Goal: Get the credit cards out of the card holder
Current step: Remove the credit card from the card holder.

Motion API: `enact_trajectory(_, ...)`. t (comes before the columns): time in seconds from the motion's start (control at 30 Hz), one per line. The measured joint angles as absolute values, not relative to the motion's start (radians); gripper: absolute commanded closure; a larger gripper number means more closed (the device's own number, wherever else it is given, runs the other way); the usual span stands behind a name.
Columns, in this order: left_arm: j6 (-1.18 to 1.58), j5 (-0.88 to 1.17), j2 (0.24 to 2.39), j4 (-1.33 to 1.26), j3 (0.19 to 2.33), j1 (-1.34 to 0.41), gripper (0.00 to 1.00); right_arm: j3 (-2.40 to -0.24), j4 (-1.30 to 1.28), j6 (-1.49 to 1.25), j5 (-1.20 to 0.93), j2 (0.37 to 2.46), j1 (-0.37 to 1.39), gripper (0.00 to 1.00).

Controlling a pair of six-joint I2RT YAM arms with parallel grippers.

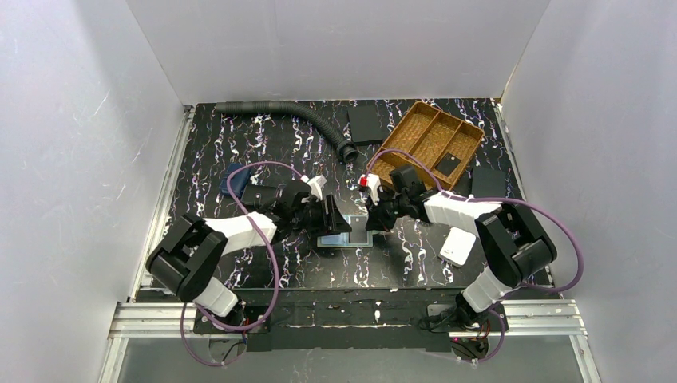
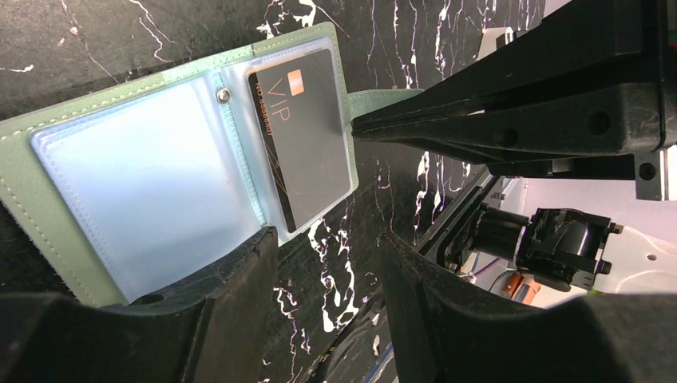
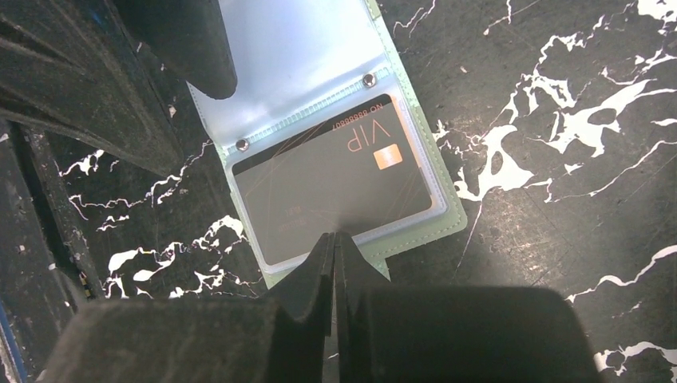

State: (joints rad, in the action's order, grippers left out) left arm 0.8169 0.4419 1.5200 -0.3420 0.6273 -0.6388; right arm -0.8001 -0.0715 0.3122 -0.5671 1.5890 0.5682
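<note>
Open card holder (image 1: pixel 343 238) lying flat on the table (image 1: pixel 399 271), midway between the left and right edges and nearer the near edge than the far one. Its pale inner pages face up, with a sage-green border showing around them. One page is empty (image 2: pixel 152 175). The other carries a black credit card (image 2: pixel 307 140) marked "VIP", seated fully within its clear sleeve (image 3: pixel 335 179).

Bare table surrounds the holder on the near side. A white box (image 1: pixel 457 246) sits towards the near right corner. A wicker tray (image 1: pixel 399 132) occupies the far right corner, and a corrugated hose (image 1: pixel 295 116) runs from the far left corner towards the centre. A navy pouch (image 1: pixel 233 179) lies on the left side, well apart from the holder.

Both arms reach inward, low and nearly level, and meet over the holder from opposite sides.

The left gripper (image 2: pixel 329 243) stands with its jaws wide apart and grasps nothing. One finger (image 3: pixel 192 40) hovers above the empty page, the other (image 2: pixel 415 287) over bare table beyond the holder's edge.

The right gripper (image 3: pixel 334 247) has its jaws pressed together, the tips at the outer edge of the card-bearing page beside the snap tab (image 2: pixel 375 100). Whether they pinch the card or the sleeve cannot be told.
</note>
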Motion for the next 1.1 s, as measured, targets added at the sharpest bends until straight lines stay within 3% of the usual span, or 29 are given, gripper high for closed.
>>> enact_trajectory(1.1,0.800,0.458,1.665,-0.345,0.684,-0.649,0.68,-0.802,-0.073,0.300,-0.525,1.625,0.568,0.95)
